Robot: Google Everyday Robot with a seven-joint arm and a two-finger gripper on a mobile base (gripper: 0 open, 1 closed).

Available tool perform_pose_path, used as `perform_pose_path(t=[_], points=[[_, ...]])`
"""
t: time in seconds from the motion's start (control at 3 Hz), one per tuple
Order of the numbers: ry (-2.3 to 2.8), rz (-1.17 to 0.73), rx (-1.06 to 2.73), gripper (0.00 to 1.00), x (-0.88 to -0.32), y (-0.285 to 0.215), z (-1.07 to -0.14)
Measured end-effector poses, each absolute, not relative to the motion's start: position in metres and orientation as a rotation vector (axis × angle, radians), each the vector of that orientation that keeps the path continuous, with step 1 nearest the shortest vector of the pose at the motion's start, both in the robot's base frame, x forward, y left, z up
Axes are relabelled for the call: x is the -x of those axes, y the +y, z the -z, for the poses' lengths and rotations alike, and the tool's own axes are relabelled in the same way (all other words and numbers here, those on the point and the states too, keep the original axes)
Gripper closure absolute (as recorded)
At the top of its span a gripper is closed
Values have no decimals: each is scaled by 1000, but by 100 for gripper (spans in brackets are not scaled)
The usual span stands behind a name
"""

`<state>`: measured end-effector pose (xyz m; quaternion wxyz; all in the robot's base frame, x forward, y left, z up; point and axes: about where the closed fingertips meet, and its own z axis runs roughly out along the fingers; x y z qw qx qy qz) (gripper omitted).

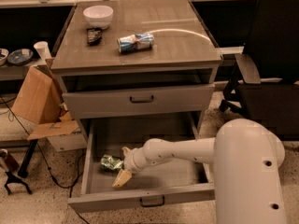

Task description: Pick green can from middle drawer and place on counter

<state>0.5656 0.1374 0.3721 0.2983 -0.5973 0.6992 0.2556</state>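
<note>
The green can (110, 162) lies on its side at the front left of the open middle drawer (140, 199). My gripper (120, 164) is down inside the drawer, right next to the can's right end. Its two tan fingers (121, 179) are spread apart, one nearer the drawer front and one behind, with the can's end at the gap between them. The can rests on the drawer floor. The counter (182, 45) is the wood-grain cabinet top above.
On the counter are a blue-and-white can (135, 42) on its side, a white bowl (98, 16) and a small dark object (94, 34). The upper drawer (140, 99) is closed. A cardboard box (39, 101) stands at the left and a black chair (268, 69) at the right.
</note>
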Motion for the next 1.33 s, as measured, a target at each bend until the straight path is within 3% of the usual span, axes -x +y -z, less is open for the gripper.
perform_pose_path(t=[0.33,1.33], points=[[1850,-699,1577,0,-571,141,-367],[1817,-773,1537,66,-567,139,-360]])
